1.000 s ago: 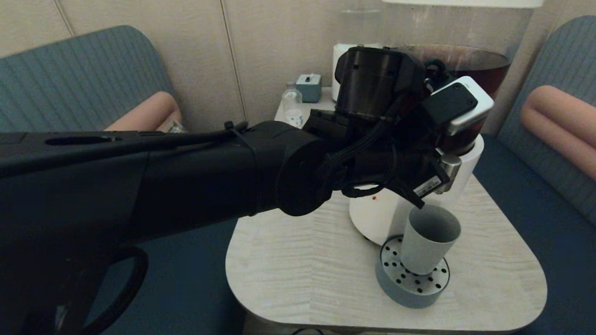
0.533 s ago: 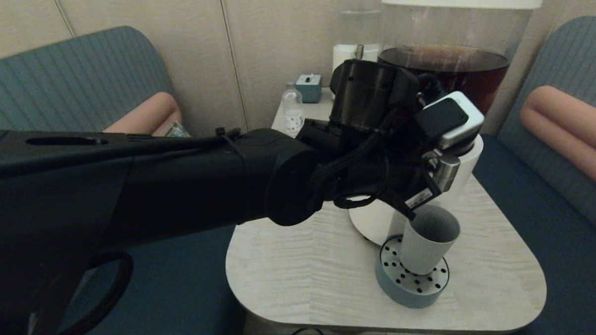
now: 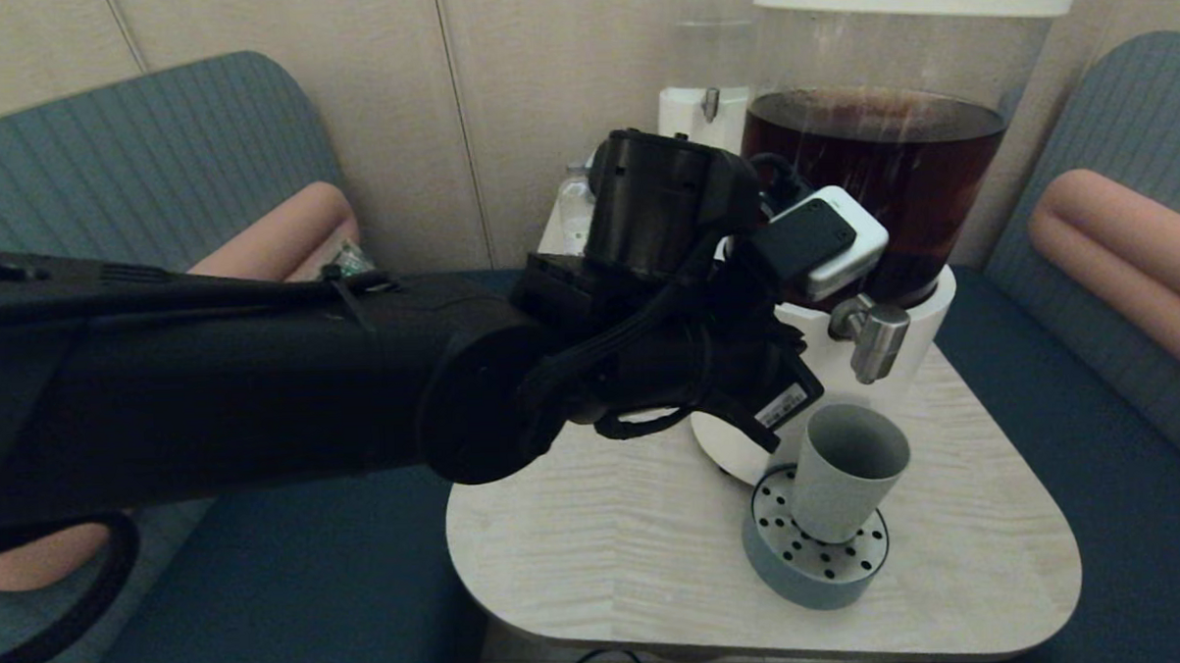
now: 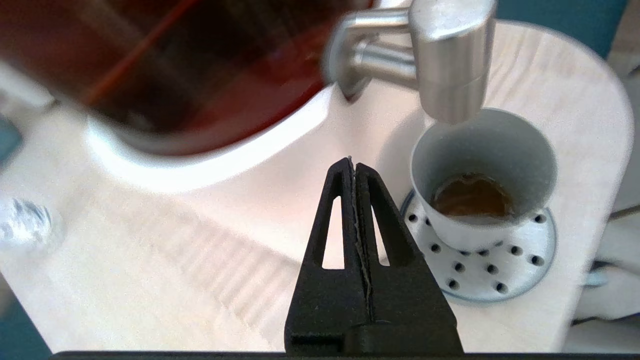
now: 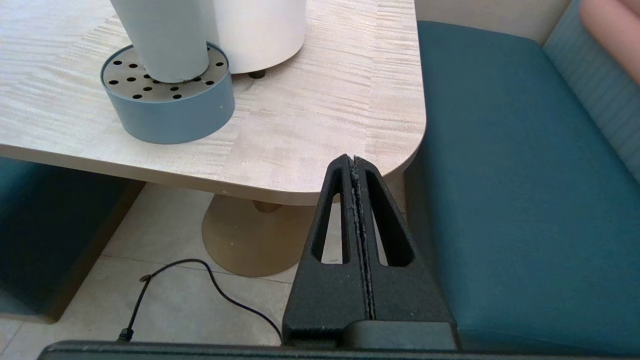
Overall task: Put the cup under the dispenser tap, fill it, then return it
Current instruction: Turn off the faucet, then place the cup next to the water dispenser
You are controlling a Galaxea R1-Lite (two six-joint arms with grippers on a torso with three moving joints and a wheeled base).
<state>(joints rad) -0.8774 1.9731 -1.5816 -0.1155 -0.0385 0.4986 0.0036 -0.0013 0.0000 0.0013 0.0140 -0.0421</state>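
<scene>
A: How is the left gripper sitting?
B: Its fingers are pressing together on nothing, hovering beside the white dispenser base, near the cup.
A: And the cup?
B: It is standing on the perforated drip tray, right under the dispenser tap, holding some brown liquid.
A: The right gripper?
B: Pinched together too, hanging off the table edge.

My three eyes on one small table

From my head I look forward and down across my left arm to the table. My left wrist camera sits close above my left pincer, facing the tap and down into the cup. My right wrist camera hangs low beside the table edge behind my right pincer, looking over floor and seat. All three share the cup on its drip tray.
</scene>
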